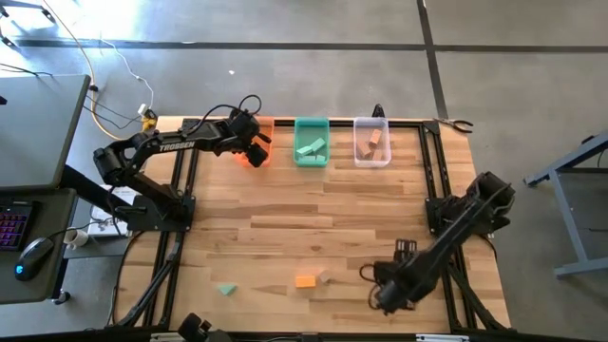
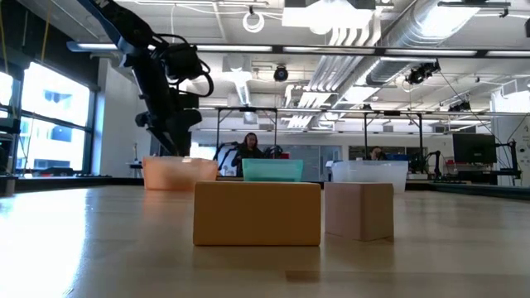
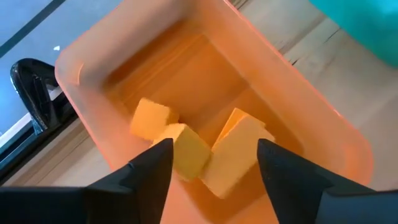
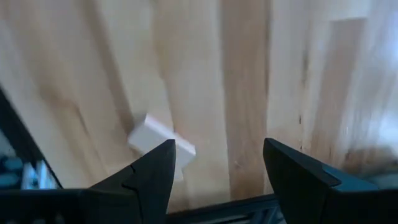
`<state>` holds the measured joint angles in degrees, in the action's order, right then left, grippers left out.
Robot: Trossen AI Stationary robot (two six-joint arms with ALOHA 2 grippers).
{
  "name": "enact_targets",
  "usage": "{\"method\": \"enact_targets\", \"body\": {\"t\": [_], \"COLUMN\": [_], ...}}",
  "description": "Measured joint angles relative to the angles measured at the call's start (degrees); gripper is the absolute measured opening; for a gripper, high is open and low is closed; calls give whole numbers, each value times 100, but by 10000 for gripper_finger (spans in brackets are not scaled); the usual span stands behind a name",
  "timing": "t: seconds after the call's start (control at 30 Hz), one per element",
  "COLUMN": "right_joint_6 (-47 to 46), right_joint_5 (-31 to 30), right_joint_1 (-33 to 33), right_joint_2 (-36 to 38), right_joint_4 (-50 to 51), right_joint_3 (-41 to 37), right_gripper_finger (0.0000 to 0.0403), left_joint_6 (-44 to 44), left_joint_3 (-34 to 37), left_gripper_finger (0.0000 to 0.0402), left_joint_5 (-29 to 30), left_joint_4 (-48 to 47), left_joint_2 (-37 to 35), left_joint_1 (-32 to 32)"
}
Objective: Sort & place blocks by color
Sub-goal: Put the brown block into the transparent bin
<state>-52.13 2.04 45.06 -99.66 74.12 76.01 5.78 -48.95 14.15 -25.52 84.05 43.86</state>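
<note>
Nearest me along the front edge of the table [image 1: 285,209], I am seeing the right gripper [image 1: 385,288] hanging low over the wood with its jaws apart and nothing between them; its wrist camera is showing a pale wood block [image 4: 160,144] lying on the boards just ahead of the fingers. To its left, an orange block [image 1: 305,281] is lying with a second pale block [image 1: 324,275] just to its right, and a teal block [image 1: 225,288] is sitting farther left, well apart from them. In the low view the orange brick [image 2: 257,213] and the pale cube [image 2: 358,210] are filling the foreground side by side.

At the far edge, three bins are standing in a row: the orange bin [image 1: 262,128], the green bin [image 1: 311,141] holding teal blocks [image 1: 312,147], and the clear bin [image 1: 371,142] holding brownish blocks [image 1: 374,142]. The left gripper [image 1: 255,152] is hovering above the orange bin, jaws spread and empty, over three orange blocks [image 3: 186,146] lying inside. I am reading "TROSSEN" in white on the left arm [image 1: 180,144].
</note>
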Motion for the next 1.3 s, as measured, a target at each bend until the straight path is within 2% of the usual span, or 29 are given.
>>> {"method": "enact_targets", "body": {"t": [0.4,0.83,1.1,1.2,1.3], "right_joint_6": [1469,2525,2519,2519,2515], "right_joint_5": [-22,127,352,499,571], "right_joint_1": [962,1104,1126,1119,1123], "right_joint_2": [-108,-1228,-1638,-1703,-1720], "right_joint_4": [-405,-865,-852,-907,-966], "right_joint_3": [0,0,1,16,22], "right_gripper_finger": [232,232,230,211,161], "left_joint_6": [-2,-1,0,0,0], "left_joint_3": [0,0,0,0,0], "left_gripper_finger": [250,251,251,251,251], "left_joint_5": [2,0,0,0,-2], "left_joint_4": [0,4,4,6,6], "left_joint_2": [4,7,7,7,7], "left_joint_1": [0,0,0,0,0]}}
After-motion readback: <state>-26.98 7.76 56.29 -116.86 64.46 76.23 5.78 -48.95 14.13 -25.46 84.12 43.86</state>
